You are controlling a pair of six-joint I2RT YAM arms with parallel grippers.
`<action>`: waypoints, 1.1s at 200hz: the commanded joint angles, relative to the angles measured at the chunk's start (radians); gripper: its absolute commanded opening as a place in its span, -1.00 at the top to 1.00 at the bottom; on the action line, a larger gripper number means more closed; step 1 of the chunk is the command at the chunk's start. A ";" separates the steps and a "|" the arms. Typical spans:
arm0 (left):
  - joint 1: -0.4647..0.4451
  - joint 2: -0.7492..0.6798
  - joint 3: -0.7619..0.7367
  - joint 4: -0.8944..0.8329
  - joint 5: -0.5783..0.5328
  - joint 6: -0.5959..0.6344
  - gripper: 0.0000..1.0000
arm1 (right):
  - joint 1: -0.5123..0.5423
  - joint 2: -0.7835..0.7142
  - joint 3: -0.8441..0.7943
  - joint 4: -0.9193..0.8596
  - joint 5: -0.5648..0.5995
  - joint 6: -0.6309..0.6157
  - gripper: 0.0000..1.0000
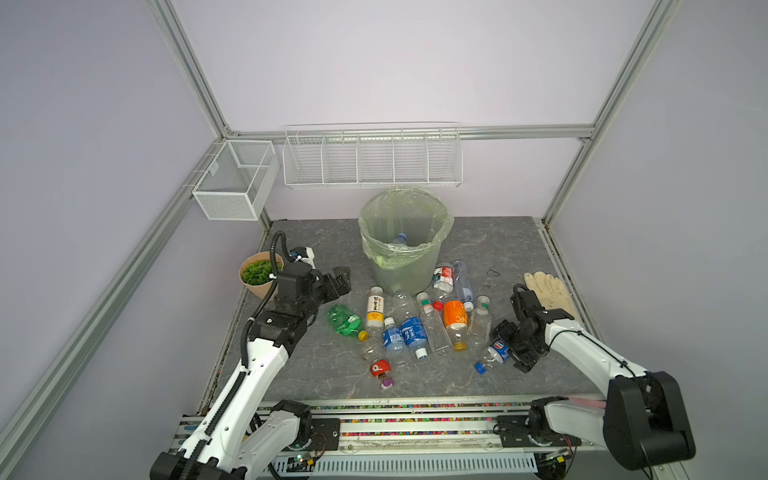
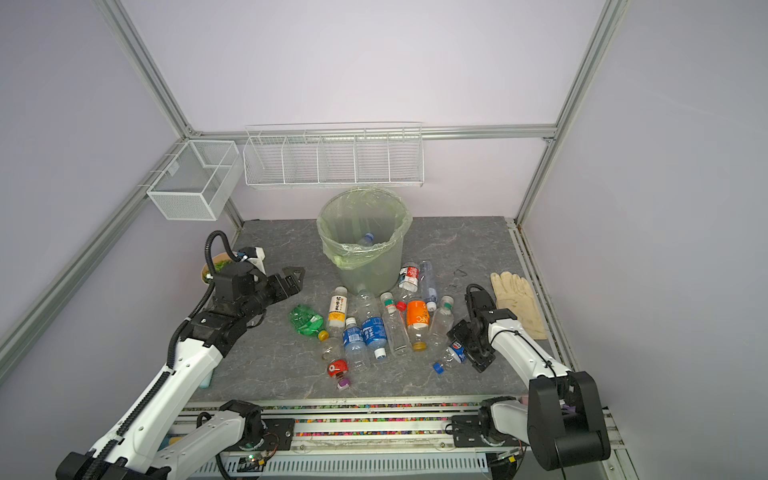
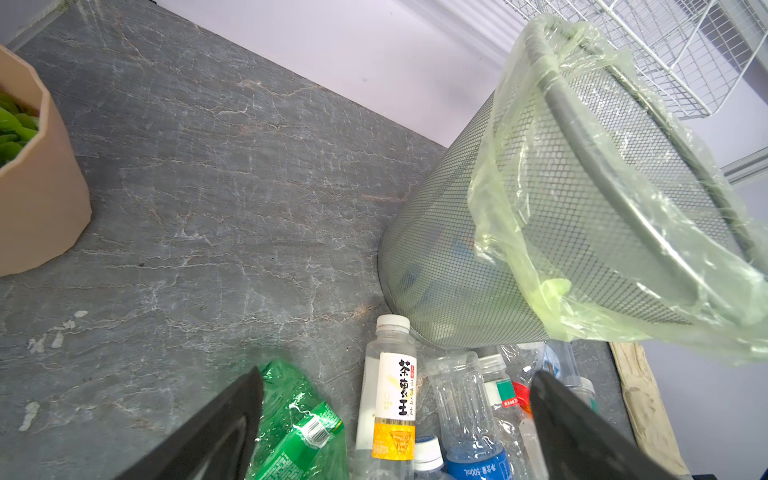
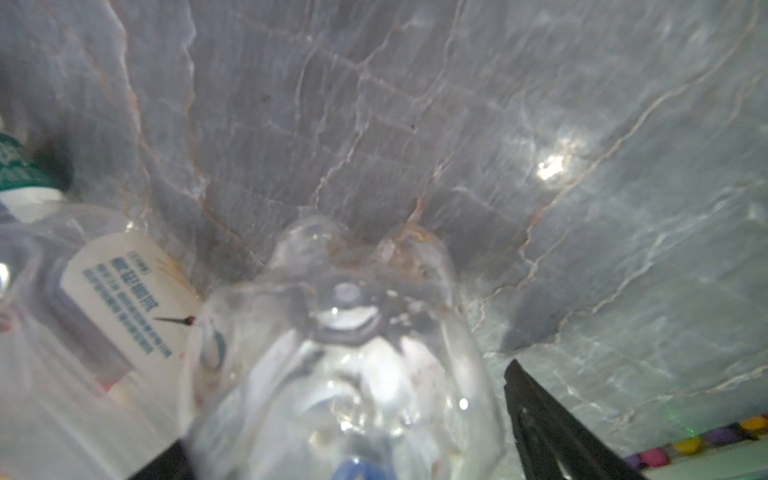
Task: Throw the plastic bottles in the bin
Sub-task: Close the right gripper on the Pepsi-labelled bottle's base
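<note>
- right claw (image 1: 508, 348): jaws wide, straddling a clear blue-capped bottle (image 1: 492, 356) that lies on the desk (image 1: 519, 249). The right wrist view shows a sliver of desk between one finger (image 4: 540, 415) and the bottle, so it is not gripped.
- left claw (image 1: 338, 282): jaws wide, hanging above the desk between the pot (image 1: 251, 290) and the bottle heap.
- plastic bottles (image 1: 411, 328): loose heap lying mid-desk, just in front of the bin (image 1: 399, 274). Mostly clear ribbed plastic with blue, orange, red and yellow-white labels. A crumpled green bottle (image 1: 343, 320) is at the heap's left edge.
- bin: round, tapered, fine grey mesh, pale green bag (image 1: 382, 249) folded over the rim. It stands upright at back-centre with one bottle (image 1: 400, 238) inside.
- desk: dark grey, marble-look, pale veins, matte.
- room: lilac walls (image 1: 415, 62), aluminium frame posts (image 1: 194, 70).
- wire baskets (image 1: 372, 160): white, on the back wall above the bin. A mesh basket (image 1: 232, 183) hangs on the left wall.
- glove (image 1: 548, 291): cream, at the right desk edge, just behind the right claw.
- pot: tan, faceted, green plant inside, partly hidden by the left arm.
</note>
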 commanded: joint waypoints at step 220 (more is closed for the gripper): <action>0.018 -0.031 -0.040 0.005 0.016 -0.015 -0.99 | -0.005 -0.011 0.002 -0.028 0.038 -0.019 0.88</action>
